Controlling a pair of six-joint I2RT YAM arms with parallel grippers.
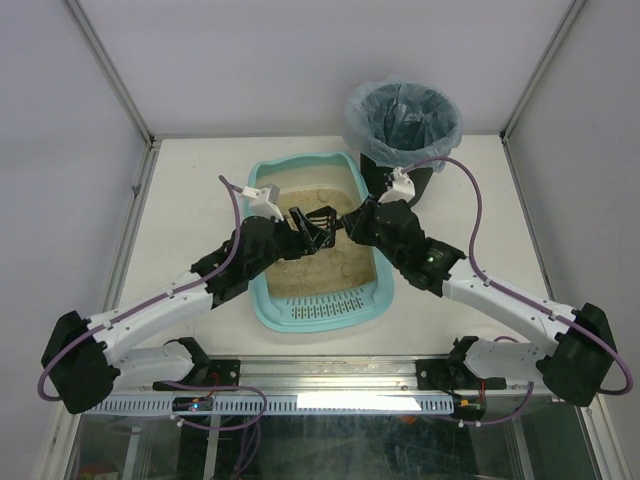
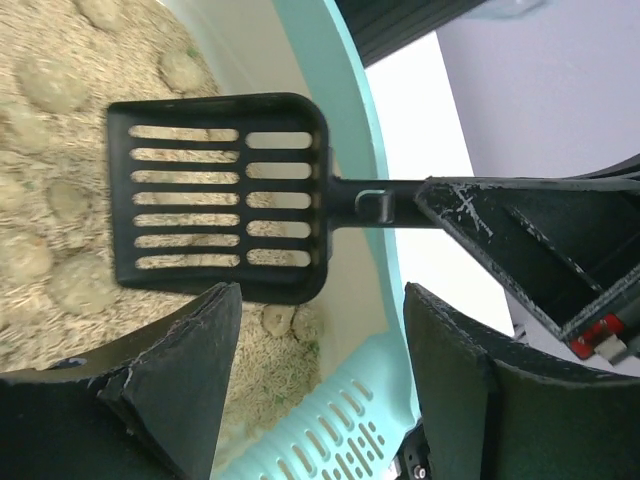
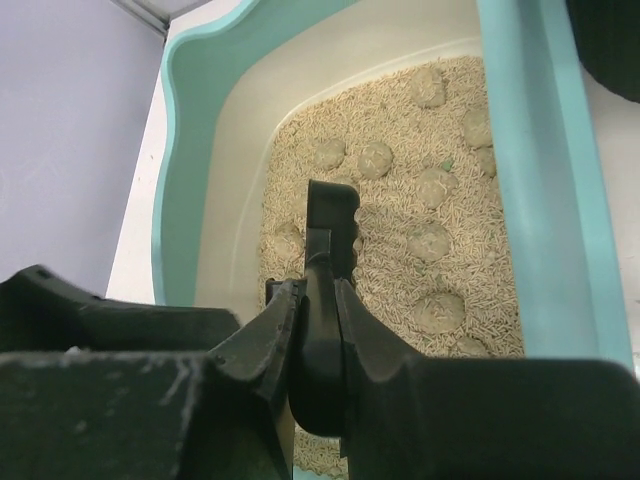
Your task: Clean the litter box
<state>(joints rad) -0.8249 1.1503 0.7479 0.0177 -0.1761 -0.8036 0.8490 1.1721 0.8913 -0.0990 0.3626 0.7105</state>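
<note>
The light teal litter box (image 1: 262,300) lies in the middle of the table, holding beige litter (image 3: 400,270) with several round clumps (image 3: 428,241). My right gripper (image 3: 320,300) is shut on the handle of the small black slotted scoop (image 1: 320,222), which hangs above the litter, its blade on edge in the right wrist view. In the left wrist view the scoop (image 2: 220,195) hangs just beyond my left gripper (image 2: 315,350), which is open with nothing between its fingers (image 2: 180,380). The two grippers face each other over the box, the left gripper (image 1: 298,234) on the left and the right gripper (image 1: 347,227) on the right.
A black round bin (image 1: 403,115) with a translucent bluish bag liner stands behind the box at the back right. The box's slotted strip (image 1: 320,312) is at its near end. Grey walls and metal frame posts close in the table.
</note>
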